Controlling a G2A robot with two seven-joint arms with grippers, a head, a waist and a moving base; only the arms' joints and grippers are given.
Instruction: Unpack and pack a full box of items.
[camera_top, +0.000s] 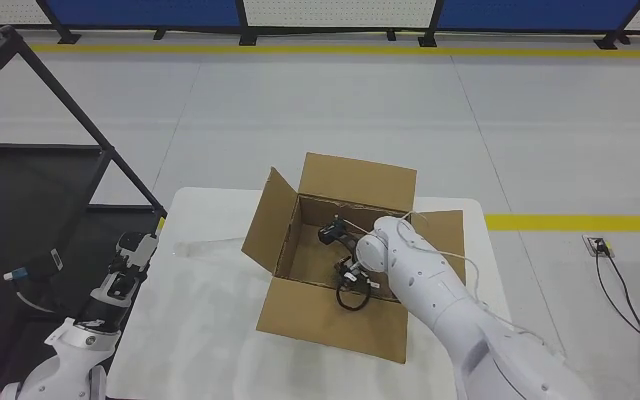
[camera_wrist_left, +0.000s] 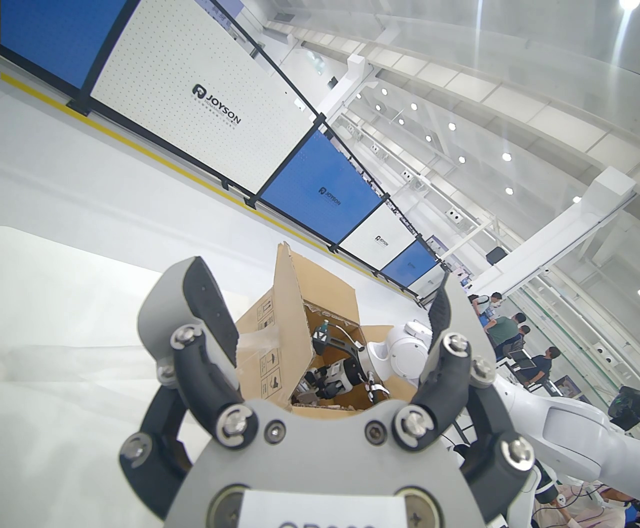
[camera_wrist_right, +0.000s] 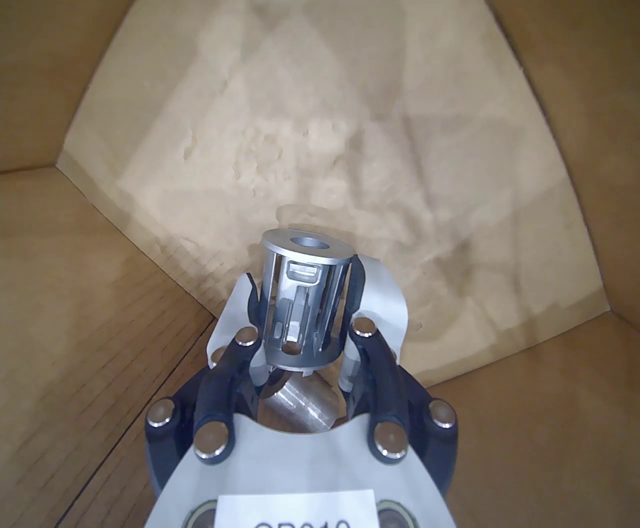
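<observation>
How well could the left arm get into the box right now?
Probably not: the right arm sits in the opening, and a raised flap stands between the box and the open left gripper at the table edge.

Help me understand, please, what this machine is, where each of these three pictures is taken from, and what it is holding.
This is a two-armed robot working at a white table. The top picture looks down from a camera above its arms. The other two come from a camera on each wrist, so each shows that arm's own pincer up close. On the table stands an open cardboard box with its flaps spread. The right arm is down inside it, and the right pincer is closed on a grey slotted metal cylinder. The left pincer is open and holds nothing. It sits by the table's left edge, pointed toward the box.
</observation>
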